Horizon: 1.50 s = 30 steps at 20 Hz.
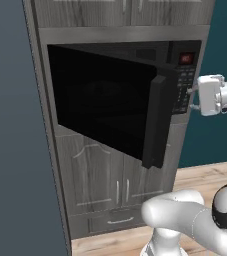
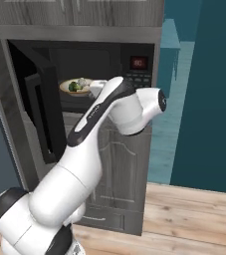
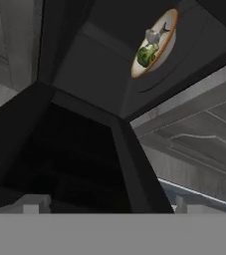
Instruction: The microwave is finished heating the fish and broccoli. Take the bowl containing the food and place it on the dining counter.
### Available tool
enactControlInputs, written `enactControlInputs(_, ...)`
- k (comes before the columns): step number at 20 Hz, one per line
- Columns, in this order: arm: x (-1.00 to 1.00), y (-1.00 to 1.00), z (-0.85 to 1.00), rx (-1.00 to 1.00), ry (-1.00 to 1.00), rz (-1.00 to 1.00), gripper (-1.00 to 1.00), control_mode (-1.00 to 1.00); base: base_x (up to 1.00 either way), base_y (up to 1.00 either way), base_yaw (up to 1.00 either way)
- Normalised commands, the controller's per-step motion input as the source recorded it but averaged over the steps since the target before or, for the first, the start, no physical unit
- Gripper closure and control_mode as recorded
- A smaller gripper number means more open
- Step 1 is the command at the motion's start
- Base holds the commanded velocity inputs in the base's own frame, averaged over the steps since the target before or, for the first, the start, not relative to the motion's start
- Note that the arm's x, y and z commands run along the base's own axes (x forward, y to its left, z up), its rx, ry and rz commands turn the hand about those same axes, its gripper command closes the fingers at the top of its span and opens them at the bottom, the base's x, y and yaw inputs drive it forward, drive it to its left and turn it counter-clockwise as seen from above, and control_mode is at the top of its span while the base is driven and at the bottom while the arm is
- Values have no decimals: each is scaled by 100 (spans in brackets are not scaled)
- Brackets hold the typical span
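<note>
So, bowl: shallow cream bowl with tan-orange rim (image 3: pixel 154 44), rigid, light-ish, slippery; at 1 o'clock in hand view.
Grab: pinch the rim.
Claw: two-finger gripper (image 3: pixel 104 203) spread wide, empty.

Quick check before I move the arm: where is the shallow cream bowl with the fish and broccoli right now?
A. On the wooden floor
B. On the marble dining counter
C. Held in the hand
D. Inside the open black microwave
D. The shallow cream bowl with the tan-orange rim sits inside the cavity of the large black built-in microwave, whose dark glass door is swung open; the hand holds nothing, its jaws wide apart.
</note>
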Motion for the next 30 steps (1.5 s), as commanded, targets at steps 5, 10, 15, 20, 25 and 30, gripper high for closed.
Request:
enactControlInputs(5,14,77,0,0,5,2,-100,-100,0,0,0)
enactControlInputs(10,0,100,0,0,1,0,-100,-100,0,0,0)
enactControlInputs(15,-2,100,0,1,0,2,-100,-100,0,0,0)
enactControlInputs(20,-28,100,0,1,0,11,-100,-100,0,0,0)
enactControlInputs(25,-38,100,0,0,0,13,-100,-100,0,0,0)
enactControlInputs(30,-6,100,0,0,-2,1,-100,-100,0,0,0)
